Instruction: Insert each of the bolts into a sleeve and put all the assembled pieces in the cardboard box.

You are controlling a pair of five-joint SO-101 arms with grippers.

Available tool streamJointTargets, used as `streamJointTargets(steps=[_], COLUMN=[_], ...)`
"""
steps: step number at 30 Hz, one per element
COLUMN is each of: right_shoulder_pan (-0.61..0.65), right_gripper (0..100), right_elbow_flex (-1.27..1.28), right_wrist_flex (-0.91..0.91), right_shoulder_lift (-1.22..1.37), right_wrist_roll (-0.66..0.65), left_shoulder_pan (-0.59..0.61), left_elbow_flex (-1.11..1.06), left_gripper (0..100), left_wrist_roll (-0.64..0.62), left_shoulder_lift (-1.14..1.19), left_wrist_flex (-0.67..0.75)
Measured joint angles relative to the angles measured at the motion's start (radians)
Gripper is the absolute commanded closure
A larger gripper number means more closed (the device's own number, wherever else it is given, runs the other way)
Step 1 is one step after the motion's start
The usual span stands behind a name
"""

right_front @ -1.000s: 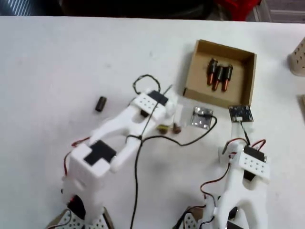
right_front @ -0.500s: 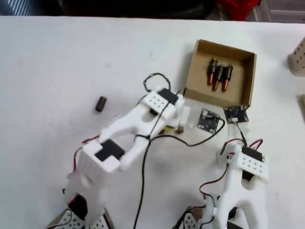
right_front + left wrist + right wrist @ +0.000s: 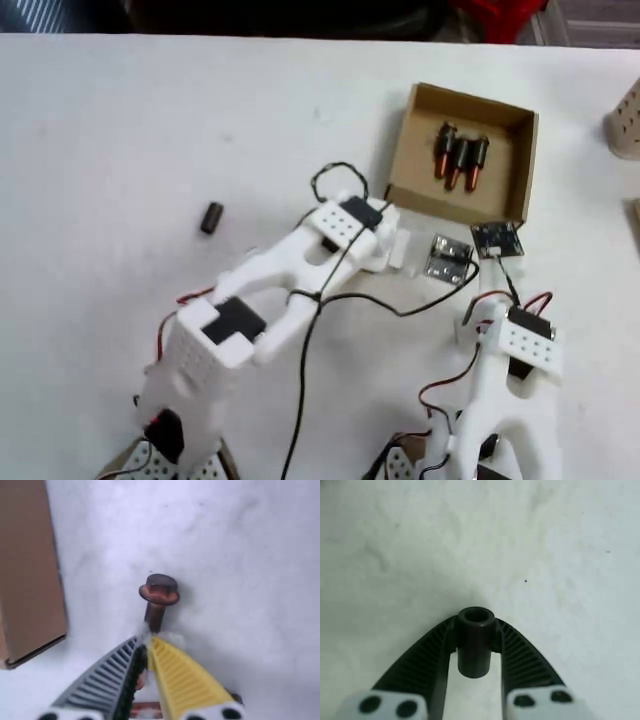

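Progress looks past the halfway mark: three assembled pieces (image 3: 458,155) lie side by side inside the cardboard box (image 3: 405,150), and a fourth pair is in hand but not yet joined. The left pincer (image 3: 146,639) is closed almost to nothing on the shank of a bolt (image 3: 157,597), whose flanged head juts out beyond the fingertips, clear of the white table (image 3: 150,120); the box wall stands just off to one side of this pincer, near but not touching. The right pincer (image 3: 475,624) is clamped part-way closed around a black sleeve (image 3: 475,650), held between its tips with the open bore facing the wrist camera. Bolt and sleeve are apart, each in its own pincer, so what remains by my reckoning is to bring the shank to that bore, push it home and drop the piece in the box. A spare sleeve (image 3: 211,217) lies on the table well away from both pincers, so a further pairing may follow, with a loose bolt for it partly hidden behind the left pincer's fingers
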State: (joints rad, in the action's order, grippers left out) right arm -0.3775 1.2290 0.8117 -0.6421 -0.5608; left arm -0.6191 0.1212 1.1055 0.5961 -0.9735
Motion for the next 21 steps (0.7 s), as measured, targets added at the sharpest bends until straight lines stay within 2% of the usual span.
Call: streamJointTargets(steps=[10,16,18,21], right_shoulder_pan=[-0.002,0.002,0.000,-0.012], right_gripper=[98.1,98.1,98.1,98.1], right_elbow_flex=[0.000,-0.002,-0.002,-0.002], right_wrist_flex=[0.000,0.000,0.000,0.000], right_shoulder_lift=[0.000,0.000,0.000,0.000], right_wrist_roll=[0.002,0.002,0.002,-0.002], left_shoulder_pan=[0.034,0.087,0.103,0.133], left_elbow_flex=[0.006,0.008,0.006,-0.037], left_gripper=[98,98,98,98], left_wrist_roll=[-0.442,-0.825,-0.891,-0.882], left_shoulder_lift=[0.000,-0.002,-0.020,-0.066], left_wrist_flex=[0.031,0.023,-0.005,-0.017])
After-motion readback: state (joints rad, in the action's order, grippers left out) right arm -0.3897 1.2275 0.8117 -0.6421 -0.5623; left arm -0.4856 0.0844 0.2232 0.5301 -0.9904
